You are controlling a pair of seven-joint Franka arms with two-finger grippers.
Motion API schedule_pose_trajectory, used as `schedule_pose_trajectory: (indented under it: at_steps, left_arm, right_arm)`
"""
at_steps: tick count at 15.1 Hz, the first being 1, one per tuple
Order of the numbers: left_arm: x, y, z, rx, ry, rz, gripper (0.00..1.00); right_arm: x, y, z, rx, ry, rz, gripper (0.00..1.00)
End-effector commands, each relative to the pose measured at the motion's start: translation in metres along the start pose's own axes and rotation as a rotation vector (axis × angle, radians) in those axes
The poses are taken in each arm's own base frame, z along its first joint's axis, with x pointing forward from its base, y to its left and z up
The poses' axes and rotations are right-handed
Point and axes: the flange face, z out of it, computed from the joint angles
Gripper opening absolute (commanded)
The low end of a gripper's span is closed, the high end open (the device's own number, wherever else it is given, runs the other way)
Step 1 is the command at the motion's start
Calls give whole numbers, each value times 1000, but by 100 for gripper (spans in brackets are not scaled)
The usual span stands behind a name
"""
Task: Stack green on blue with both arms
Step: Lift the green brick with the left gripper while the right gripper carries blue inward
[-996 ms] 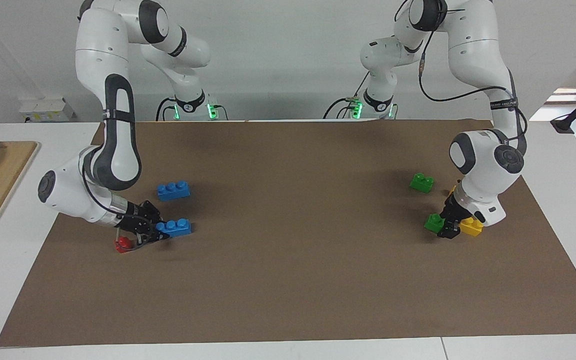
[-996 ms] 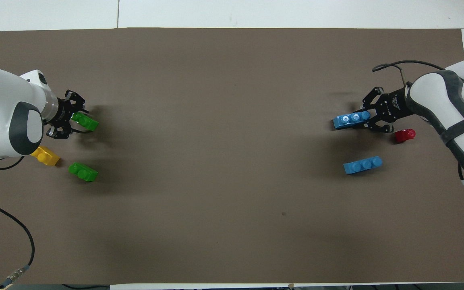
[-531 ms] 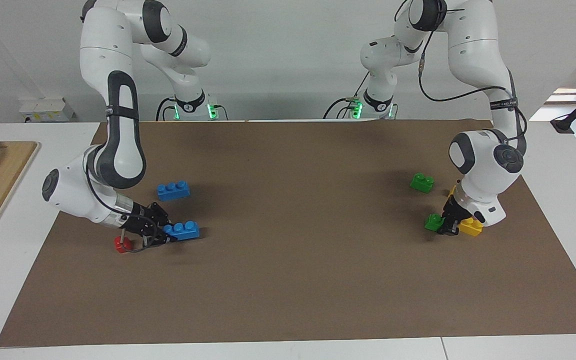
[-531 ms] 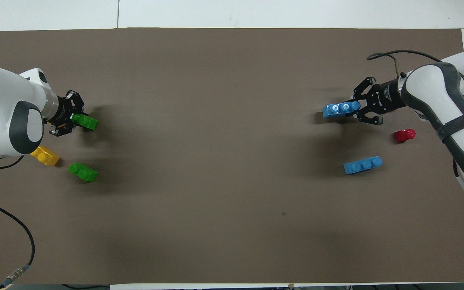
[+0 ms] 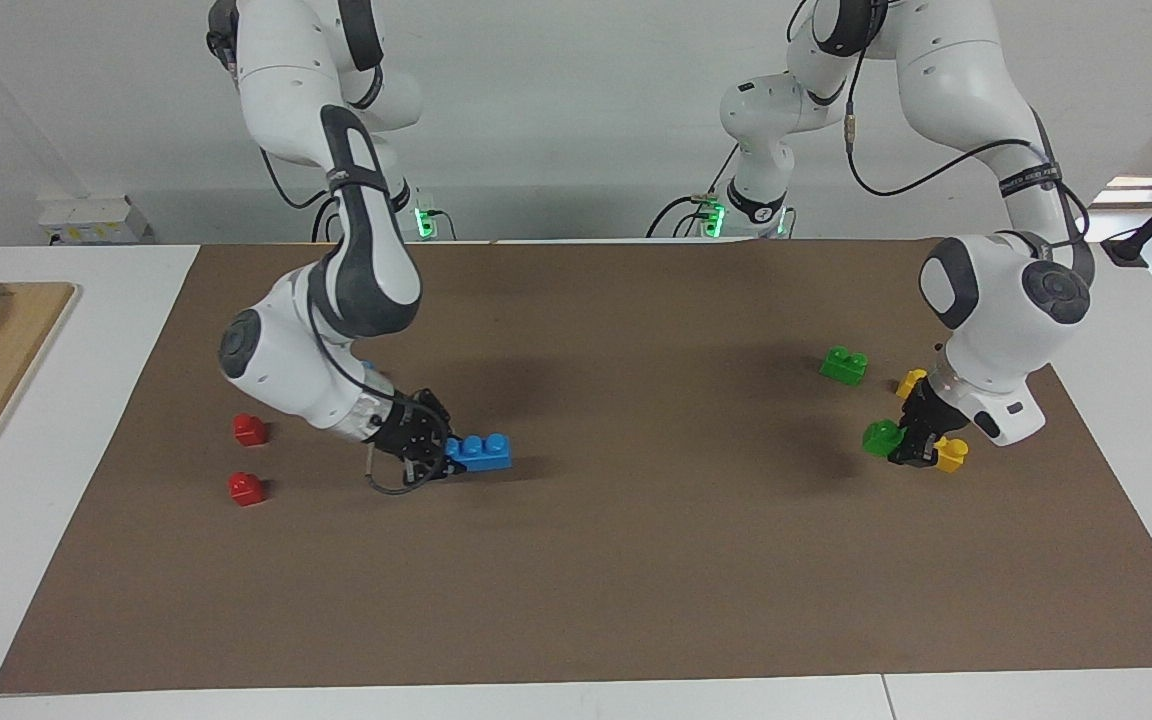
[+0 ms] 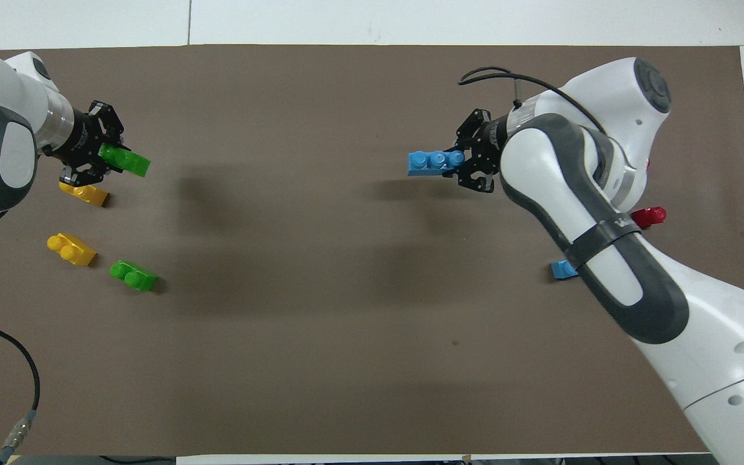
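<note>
No words, numbers or brand names can be read anywhere. The band on each robot arm carries print too small to read.

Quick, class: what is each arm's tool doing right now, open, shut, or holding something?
Left tool: shut on the green brick, raised.
Right tool: shut on the blue brick, over the mat.

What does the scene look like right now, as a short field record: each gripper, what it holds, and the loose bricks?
left gripper: shut on a small green two-stud plastic brick, lifted over the mat's left-arm end
right gripper: shut on one end of a long blue three-stud plastic brick, over the brown mat
spare green brick: on the mat, nearer the robots than the held one
spare blue brick: mostly hidden under the right arm
yellow two-stud bricks: two, near the left gripper
red single-stud bricks: two, at the right arm's end
stack: not yet made
</note>
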Motion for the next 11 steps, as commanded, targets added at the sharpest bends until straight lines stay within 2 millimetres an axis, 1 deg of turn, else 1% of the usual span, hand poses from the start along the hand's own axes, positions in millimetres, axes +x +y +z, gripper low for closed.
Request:
schedule_pose_trajectory:
  at_steps: [1,2,3,4,5,6,8,10,11]
  left_arm:
    - [-56,8,-32,24,16,-76,0]
    - [-79,11,-39,12,20,-105,0]
    - [-98,15,-45,3,22,-137,0]
    - [-121,19,-47,-4,22,-167,0]
    - [-144,22,-48,-15,24,-188,0]
    - [-162,24,-48,-13,25,-209,0]
    - [-196,25,-45,-13,25,-223,0]
    - [-217,25,-45,-21,23,-247,0]
    - [-225,24,-42,-31,22,-255,0]
  right_arm:
    - [-36,15,23,43,-1,29,0]
    - [-40,17,28,65,1,52,0]
    - [-42,18,32,73,1,59,0]
    - [-53,24,41,74,2,47,0]
    - [-59,29,51,81,5,55,0]
    - [-58,32,57,93,10,65,0]
    - [-66,41,73,81,17,49,0]
    - [-67,46,87,61,25,34,0]
    - [-73,50,94,54,27,24,0]
